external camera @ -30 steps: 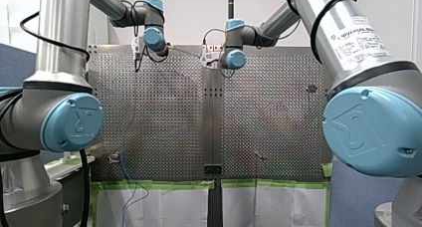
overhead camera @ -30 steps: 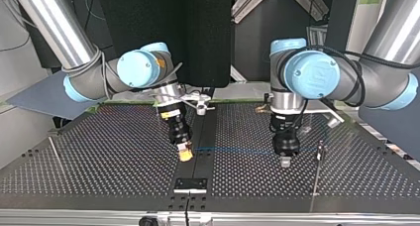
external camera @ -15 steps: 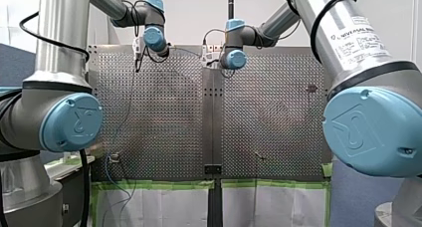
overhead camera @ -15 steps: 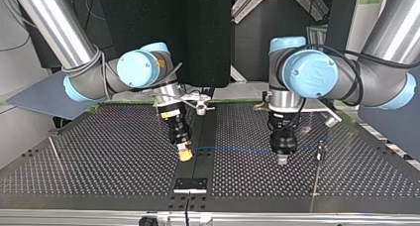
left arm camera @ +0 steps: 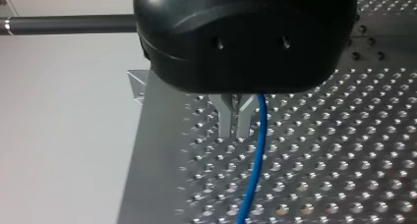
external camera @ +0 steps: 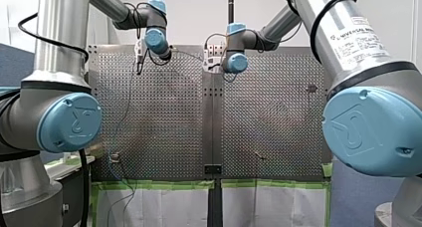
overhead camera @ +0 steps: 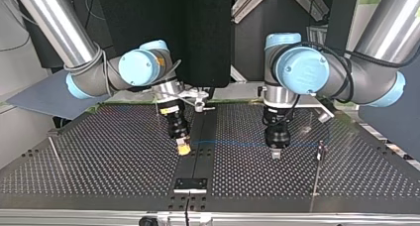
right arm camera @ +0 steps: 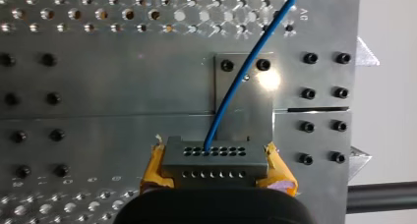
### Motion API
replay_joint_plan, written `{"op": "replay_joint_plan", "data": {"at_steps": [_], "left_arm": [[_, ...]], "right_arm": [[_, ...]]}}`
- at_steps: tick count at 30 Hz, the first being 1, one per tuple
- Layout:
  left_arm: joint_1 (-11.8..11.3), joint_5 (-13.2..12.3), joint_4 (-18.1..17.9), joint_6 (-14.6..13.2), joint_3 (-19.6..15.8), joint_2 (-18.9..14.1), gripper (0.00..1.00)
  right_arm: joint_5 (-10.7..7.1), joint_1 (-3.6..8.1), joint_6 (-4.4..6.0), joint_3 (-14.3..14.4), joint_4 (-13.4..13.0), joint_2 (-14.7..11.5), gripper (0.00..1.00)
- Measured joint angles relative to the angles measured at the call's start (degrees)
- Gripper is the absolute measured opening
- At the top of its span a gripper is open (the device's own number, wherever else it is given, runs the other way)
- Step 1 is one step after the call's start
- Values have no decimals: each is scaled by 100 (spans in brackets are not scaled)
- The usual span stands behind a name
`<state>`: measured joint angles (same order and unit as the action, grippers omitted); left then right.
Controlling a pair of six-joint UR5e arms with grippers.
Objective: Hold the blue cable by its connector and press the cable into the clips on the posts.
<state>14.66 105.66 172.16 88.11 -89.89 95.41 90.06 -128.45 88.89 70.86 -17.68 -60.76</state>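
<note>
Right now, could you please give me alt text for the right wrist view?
My right gripper, with yellow pads, clamps a grey connector; a blue cable runs from it over the perforated metal table.

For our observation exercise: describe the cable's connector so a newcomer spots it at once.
On the perforated table, follow my right arm down to its jaws. Between their yellow pads sits the connector: the only grey block with two rows of holes, blue cable leaving it.

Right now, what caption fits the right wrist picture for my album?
My right gripper clamps the grey connector between yellow pads, blue cable trailing over the perforated table.
</note>
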Motion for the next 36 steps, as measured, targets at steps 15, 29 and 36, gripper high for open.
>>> {"op": "replay_joint_plan", "data": {"at_steps": [15, 29, 36], "left_arm": [[230, 69, -305, -58, -464, 261, 1], [562, 185, -684, -56, -785, 596, 1], [644, 221, -798, -27, -858, 626, 1]], "right_arm": [[281, 104, 21, 721, -58, 3, 0], [421, 184, -38, 1366, -155, 7, 0], [450, 226, -50, 1592, -312, 6, 0]]}}
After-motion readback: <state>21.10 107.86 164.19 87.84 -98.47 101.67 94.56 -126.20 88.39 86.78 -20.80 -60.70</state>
